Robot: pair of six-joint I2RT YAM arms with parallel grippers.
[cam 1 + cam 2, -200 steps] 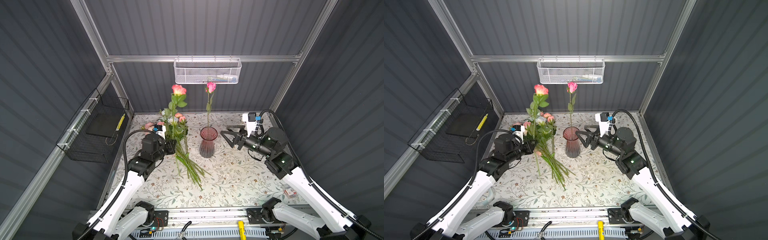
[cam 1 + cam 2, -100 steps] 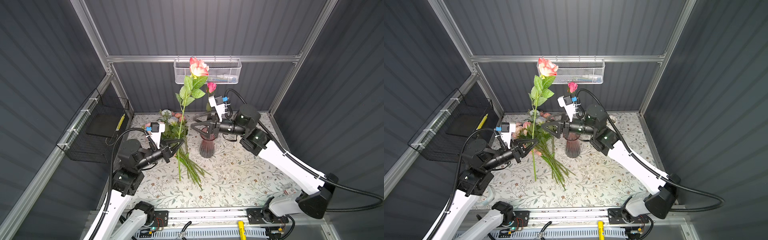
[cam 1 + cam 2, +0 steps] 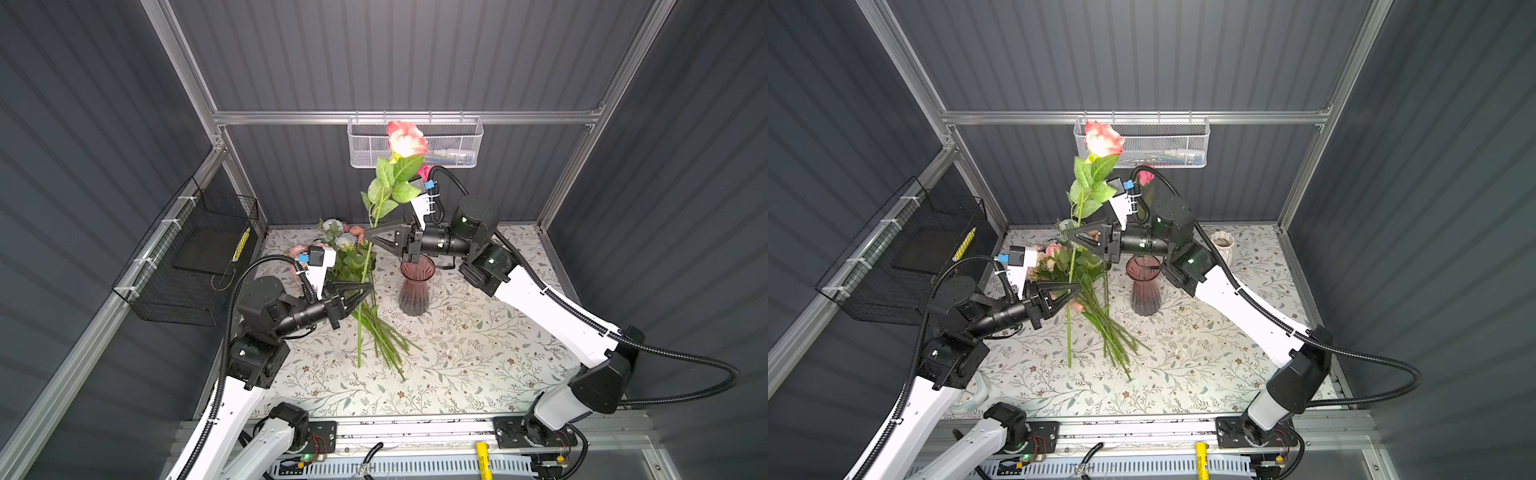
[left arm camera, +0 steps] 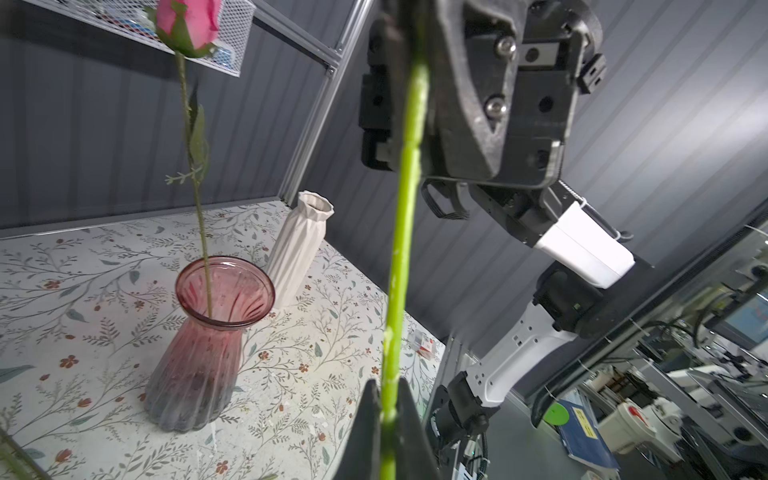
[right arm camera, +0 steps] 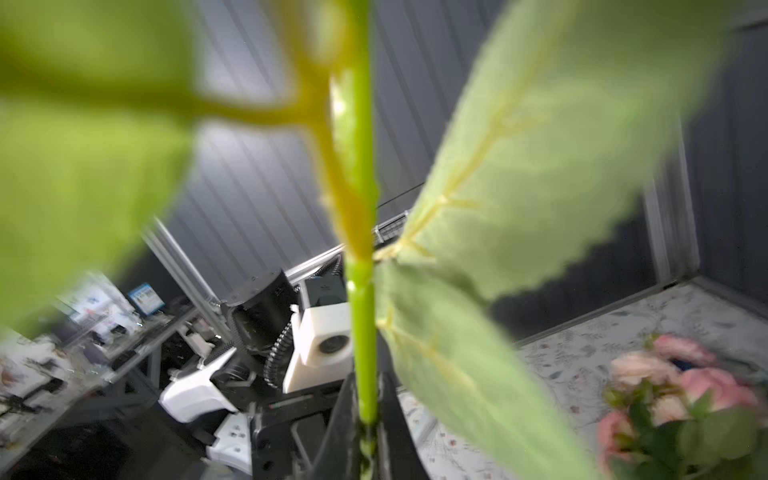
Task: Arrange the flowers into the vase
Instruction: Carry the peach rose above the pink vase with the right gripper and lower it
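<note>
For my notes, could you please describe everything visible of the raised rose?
The rose has a pink and cream head, serrated leaves and a long green stem. It stands nearly upright left of the vase. The right gripper grips the stem below the leaves; the left gripper flanks it lower down.

On the surface [image 3: 478, 353], the glass vase [image 3: 413, 291] stands near the middle, toward the back edge, with 1 rose bud [image 4: 198, 137] upright in it. A ribbed vase [image 3: 1222, 243] stands behind it, nearer the back right corner. Left of the glass vase lies a bundle of flowers [image 3: 380, 332], heads toward the back left corner and stems toward the front edge. 1 tall rose [image 3: 390, 187] is upright beside the bundle.
</note>
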